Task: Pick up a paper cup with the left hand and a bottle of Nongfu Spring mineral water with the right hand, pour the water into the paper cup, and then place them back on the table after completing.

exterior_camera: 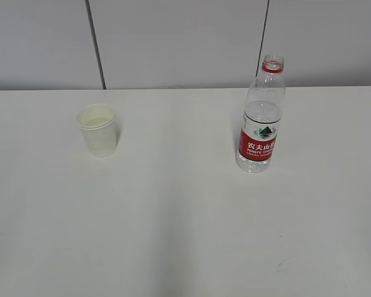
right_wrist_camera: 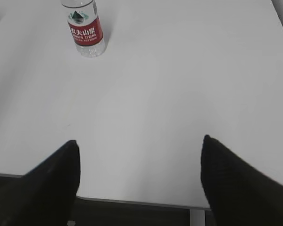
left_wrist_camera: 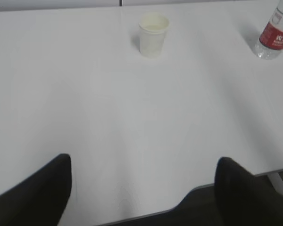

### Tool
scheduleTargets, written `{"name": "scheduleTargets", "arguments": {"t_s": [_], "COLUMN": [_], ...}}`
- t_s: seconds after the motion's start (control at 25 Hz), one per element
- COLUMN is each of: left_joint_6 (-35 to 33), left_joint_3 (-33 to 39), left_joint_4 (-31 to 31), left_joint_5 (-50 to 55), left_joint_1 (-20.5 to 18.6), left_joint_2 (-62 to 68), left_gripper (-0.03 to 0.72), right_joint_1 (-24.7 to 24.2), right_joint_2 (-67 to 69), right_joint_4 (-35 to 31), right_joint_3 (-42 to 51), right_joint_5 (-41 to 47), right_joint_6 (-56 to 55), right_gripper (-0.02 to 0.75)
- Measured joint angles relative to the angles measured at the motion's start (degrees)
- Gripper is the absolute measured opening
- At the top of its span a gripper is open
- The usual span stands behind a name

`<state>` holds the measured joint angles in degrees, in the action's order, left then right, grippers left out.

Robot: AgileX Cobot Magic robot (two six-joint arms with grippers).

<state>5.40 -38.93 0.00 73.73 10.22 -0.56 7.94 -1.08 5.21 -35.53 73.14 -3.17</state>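
Two grippers are hanging spread wide, gripping nothing: left hand (left_wrist_camera: 141, 188) and right hand (right_wrist_camera: 139, 179), both near the table (exterior_camera: 185, 235) edge. Paper cup (exterior_camera: 98, 130) is standing left of the uncapped bottle (exterior_camera: 261, 117), well apart, giving each arm clearance.

Observed from the room: a pale grey panelled wall (exterior_camera: 173, 43) fills the band at 12 o'clock in the exterior view. Two thin dark seams divide its panels, one seam (exterior_camera: 96, 43) at 11 o'clock and a second seam (exterior_camera: 264, 31) at 1 o'clock, both leaning slightly off vertical. In the right wrist view, dark floor (right_wrist_camera: 132, 214) shows at 6 o'clock, with a pale upright strut (right_wrist_camera: 194, 217) just beside it toward 5 o'clock.
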Motion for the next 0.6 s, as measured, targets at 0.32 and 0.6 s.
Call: {"name": "scheduleTargets", "arguments": {"t_s": [0.32,0.6], "left_joint_6": [-0.56,-0.6], "left_joint_3": [7.62,8.76], "left_joint_4": [0.0,0.0], "left_joint_5": [-8.12,-10.34], "left_joint_1": [0.0,0.0], "left_joint_2": [0.0,0.0], "left_gripper": [0.563,0.563], "right_joint_1": [0.0,0.0], "right_joint_2": [0.0,0.0], "right_joint_4": [0.13,0.17], "right_joint_3": [6.72,6.82], "right_joint_5": [-6.23,-6.85], "right_joint_6": [1.31,1.56], "right_gripper": [0.586,0.587]}}
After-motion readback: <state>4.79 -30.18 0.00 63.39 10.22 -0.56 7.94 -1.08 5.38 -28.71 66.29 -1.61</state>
